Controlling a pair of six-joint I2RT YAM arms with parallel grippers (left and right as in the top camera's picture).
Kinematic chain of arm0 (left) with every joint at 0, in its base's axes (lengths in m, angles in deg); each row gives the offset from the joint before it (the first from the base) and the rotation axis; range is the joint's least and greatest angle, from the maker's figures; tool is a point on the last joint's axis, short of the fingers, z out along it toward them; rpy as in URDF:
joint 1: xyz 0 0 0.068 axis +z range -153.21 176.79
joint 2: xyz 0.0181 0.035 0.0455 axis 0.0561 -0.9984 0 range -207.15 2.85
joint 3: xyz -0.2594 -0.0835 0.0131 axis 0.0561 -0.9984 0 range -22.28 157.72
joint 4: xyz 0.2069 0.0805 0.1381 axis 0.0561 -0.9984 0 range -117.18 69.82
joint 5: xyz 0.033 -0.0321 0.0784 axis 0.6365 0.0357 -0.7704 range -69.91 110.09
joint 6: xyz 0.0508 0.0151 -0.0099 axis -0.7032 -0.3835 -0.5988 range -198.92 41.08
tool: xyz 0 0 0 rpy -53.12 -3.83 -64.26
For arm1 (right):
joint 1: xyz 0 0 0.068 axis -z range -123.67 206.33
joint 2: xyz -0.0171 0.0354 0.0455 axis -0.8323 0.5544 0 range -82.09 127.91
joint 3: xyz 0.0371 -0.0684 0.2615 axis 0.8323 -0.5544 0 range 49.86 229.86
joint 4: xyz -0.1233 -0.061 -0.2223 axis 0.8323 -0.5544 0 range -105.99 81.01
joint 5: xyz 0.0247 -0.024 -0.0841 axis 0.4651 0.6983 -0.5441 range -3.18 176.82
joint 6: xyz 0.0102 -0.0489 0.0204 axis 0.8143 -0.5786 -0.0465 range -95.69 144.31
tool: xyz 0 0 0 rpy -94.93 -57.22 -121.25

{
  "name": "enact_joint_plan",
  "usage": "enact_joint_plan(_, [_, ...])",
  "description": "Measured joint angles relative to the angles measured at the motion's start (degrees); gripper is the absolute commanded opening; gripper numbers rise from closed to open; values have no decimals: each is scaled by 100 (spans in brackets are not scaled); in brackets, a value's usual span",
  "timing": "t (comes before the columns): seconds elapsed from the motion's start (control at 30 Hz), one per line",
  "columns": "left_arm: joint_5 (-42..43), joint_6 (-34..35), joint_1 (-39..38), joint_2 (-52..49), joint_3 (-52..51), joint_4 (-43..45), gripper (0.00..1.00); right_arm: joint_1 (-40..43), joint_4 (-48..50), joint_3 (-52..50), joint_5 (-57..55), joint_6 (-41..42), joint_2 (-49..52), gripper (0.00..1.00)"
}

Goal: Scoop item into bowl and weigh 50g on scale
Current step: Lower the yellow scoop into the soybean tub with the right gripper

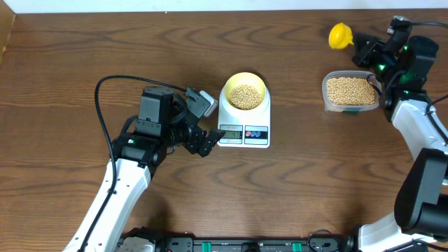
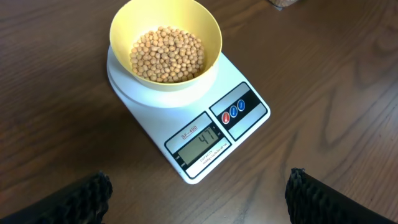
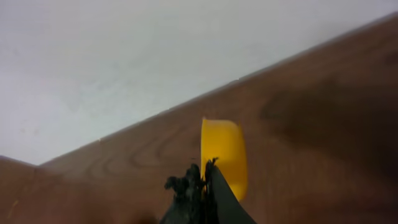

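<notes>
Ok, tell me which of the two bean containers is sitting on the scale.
The pale yellow bowl, resting on the white scale. The clear plastic tub, also holding beans, stands apart, directly on the table.

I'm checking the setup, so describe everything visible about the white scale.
The scale is a flat, white, plastic-looking rounded rectangle lying level on the wooden table. Its front carries an LCD, switched on, first digit 4, second unclear, beside a dark button panel. The yellow bowl holding beans sits on its round platform; nothing else touches it.
</notes>
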Motion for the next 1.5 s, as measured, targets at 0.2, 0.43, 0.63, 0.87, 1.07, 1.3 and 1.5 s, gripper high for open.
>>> enact_joint_plan(0.2, [0, -2, 0, 0, 0, 0, 91, -2, -1224, -7, 136, -157, -127, 1])
enact_joint_plan(0.43, [0, -2, 0, 0, 0, 0, 91, -2, -1985, -9, -173, -531, -1191, 1])
enact_joint_plan(0.63, [0, -2, 0, 0, 0, 0, 91, -13, -2835, -2, -555, -826, -1853, 1])
enact_joint_plan(0.87, [0, -2, 0, 0, 0, 2, 91, -118, -4024, 4, -1740, -1029, -1945, 1])
enact_joint_plan(1.07, [0, -2, 0, 0, 0, 2, 91, -389, -4070, 4, -2710, -1130, -1945, 1])
enact_joint_plan(1.3, [0, -2, 0, 0, 0, 2, 91, -472, -4070, 4, -3147, -1172, -1773, 1])
enact_joint_plan(1.5, [0, -2, 0, 0, 0, 0, 91, -476, -3967, 4, -3233, -1163, -1300, 1])
